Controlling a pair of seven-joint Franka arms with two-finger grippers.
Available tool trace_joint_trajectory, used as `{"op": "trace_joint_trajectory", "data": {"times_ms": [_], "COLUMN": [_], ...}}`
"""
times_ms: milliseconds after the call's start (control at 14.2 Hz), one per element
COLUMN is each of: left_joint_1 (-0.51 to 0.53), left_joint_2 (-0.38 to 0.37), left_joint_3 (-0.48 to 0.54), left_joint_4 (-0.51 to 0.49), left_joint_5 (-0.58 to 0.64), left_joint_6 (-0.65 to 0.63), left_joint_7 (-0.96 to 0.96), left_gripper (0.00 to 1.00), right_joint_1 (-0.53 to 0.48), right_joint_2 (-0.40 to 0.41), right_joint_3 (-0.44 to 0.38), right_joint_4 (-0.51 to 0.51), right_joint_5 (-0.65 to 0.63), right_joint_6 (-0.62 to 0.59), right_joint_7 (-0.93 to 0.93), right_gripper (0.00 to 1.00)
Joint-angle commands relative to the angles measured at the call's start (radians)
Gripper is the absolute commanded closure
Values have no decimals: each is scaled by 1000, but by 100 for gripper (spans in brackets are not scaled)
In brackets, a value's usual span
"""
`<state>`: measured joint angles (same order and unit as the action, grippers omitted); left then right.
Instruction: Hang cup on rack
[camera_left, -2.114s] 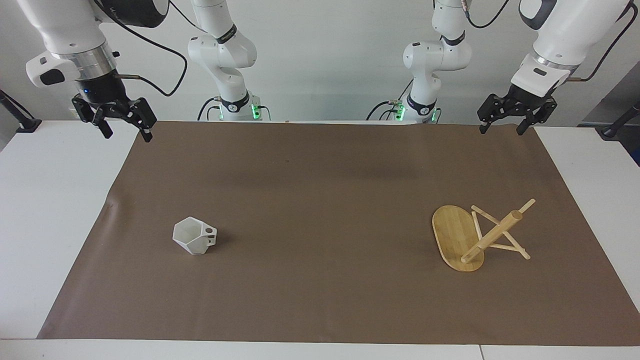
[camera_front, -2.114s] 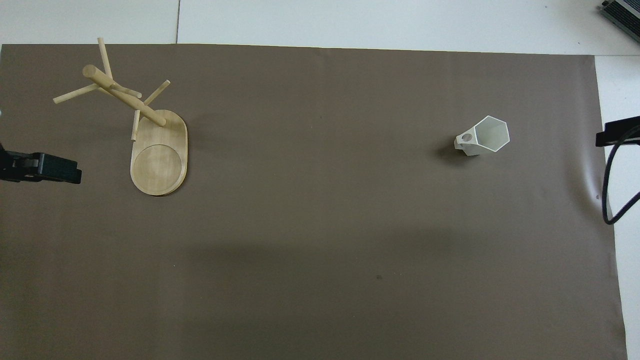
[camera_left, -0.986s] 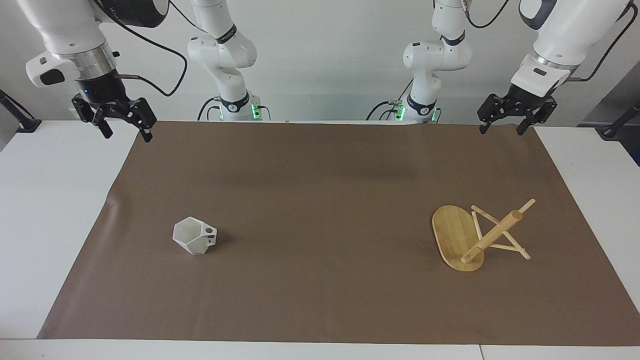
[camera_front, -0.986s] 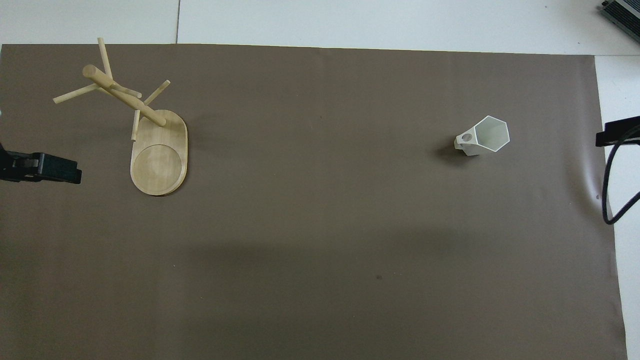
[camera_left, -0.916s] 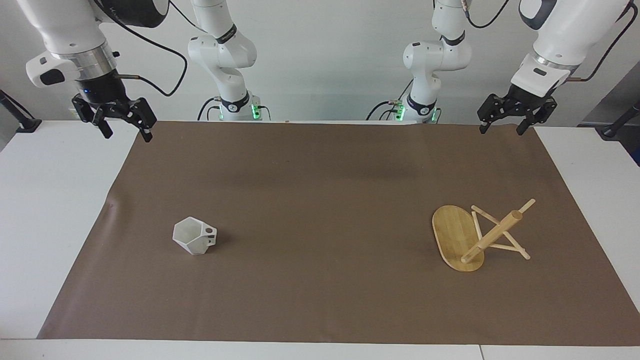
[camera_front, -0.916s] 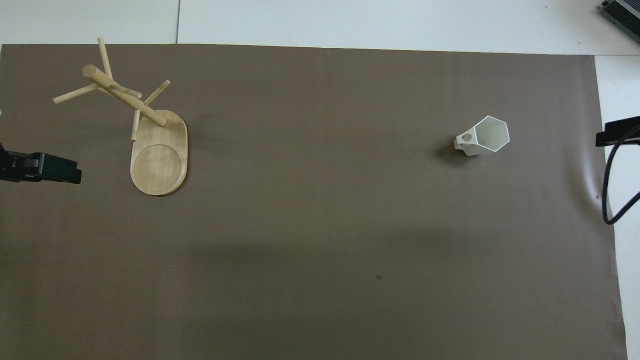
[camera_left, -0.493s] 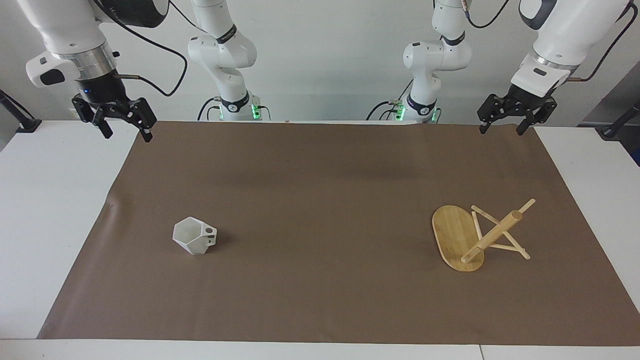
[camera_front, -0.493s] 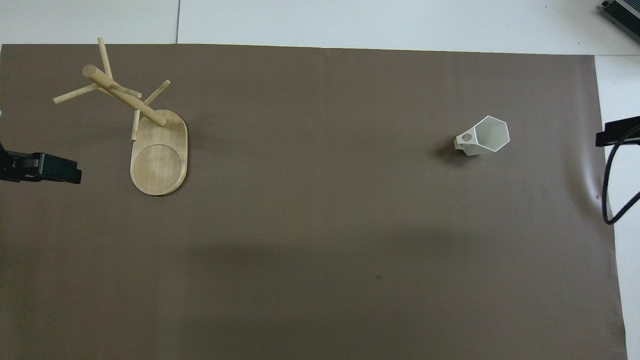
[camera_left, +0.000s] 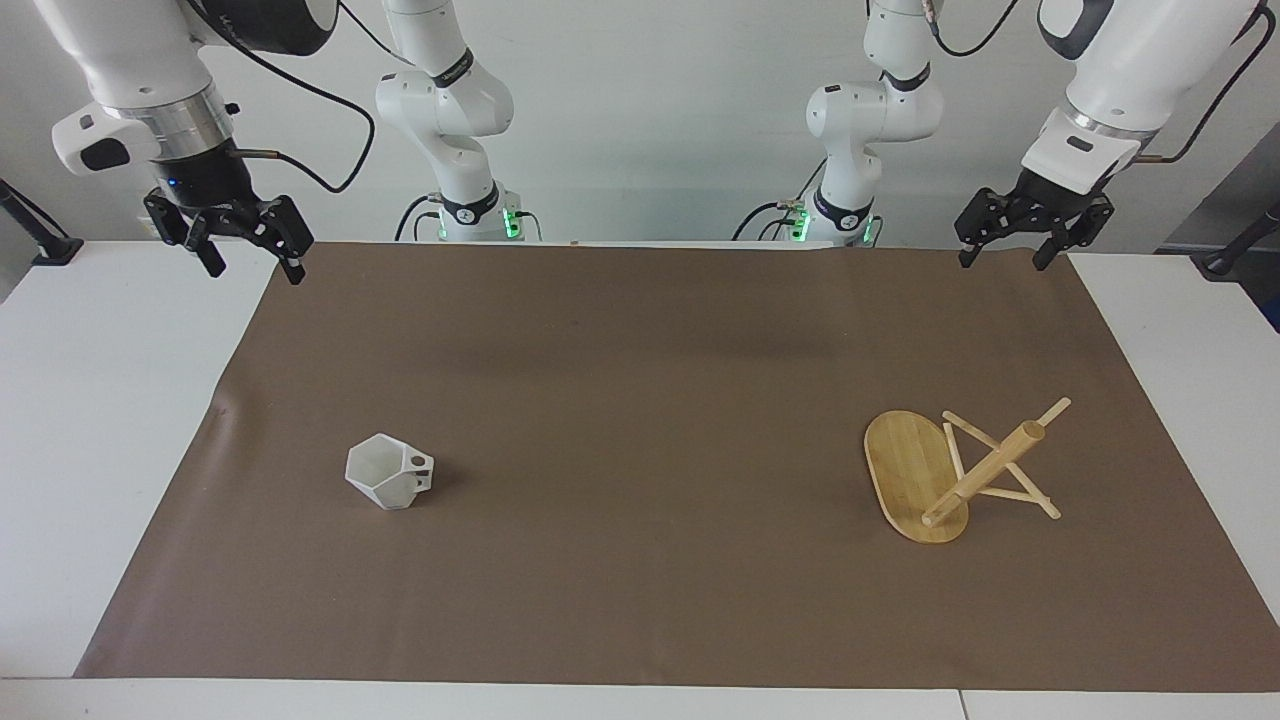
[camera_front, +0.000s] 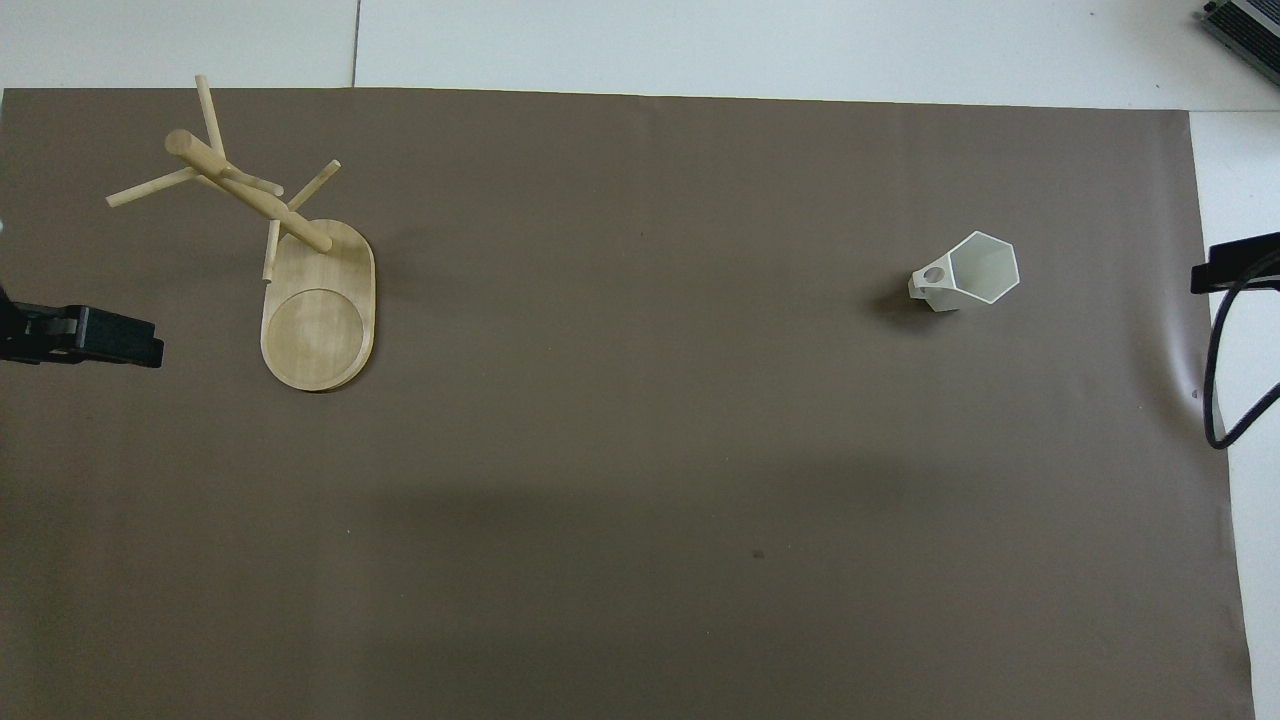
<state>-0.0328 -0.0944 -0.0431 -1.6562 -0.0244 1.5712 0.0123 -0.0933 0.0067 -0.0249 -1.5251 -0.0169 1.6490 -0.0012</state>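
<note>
Left pincer (camera_left: 1003, 253) hung open and empty over the brown mat's (camera_left: 640, 380) corner at the left arm's end of the table (camera_left: 1180, 330), close to the robots' side. Right pincer (camera_left: 248, 262) hung open and empty too, over the mat's edge at the right arm's end, also close to the robots. Both arms waited, well apart from the objects.

Cup (camera_left: 389, 472) stood upright on the mat toward the right arm's end, mouth up, blocky handle with its round hole pointing toward the middle of the table. Nothing touched it.

Rack (camera_left: 950, 470) stood on the mat toward the left arm's end, oval base flat, post upright at the base end farther from the robots, thin pegs crossing the post. No cup on any peg. Cup and rack were well apart, about equally far from the robots.
</note>
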Motion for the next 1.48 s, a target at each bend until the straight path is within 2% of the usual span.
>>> {"op": "trace_joint_trajectory", "data": {"times_ms": [0,705,1409], "left_joint_1": [-4,-6,-13], "left_joint_2": [-25,-19,-24], "left_joint_3": [3,3,-3], "left_joint_4": [-30,-20,-27], "left_joint_5": [-9,-9,-9], "left_joint_6": [9,49,29], "left_joint_7": [-6,-9,-17], "left_gripper": [0,0,0], "right_joint_1": [-3,1,1], "right_joint_2": [-22,-11,-11], "right_joint_3": [3,3,2], "right_joint_4": [-27,-36,-36], "right_joint_5": [2,2,2], "right_joint_6": [6,3,2], "right_joint_7": [-6,-8,-6], "right_gripper": [0,0,0]}}
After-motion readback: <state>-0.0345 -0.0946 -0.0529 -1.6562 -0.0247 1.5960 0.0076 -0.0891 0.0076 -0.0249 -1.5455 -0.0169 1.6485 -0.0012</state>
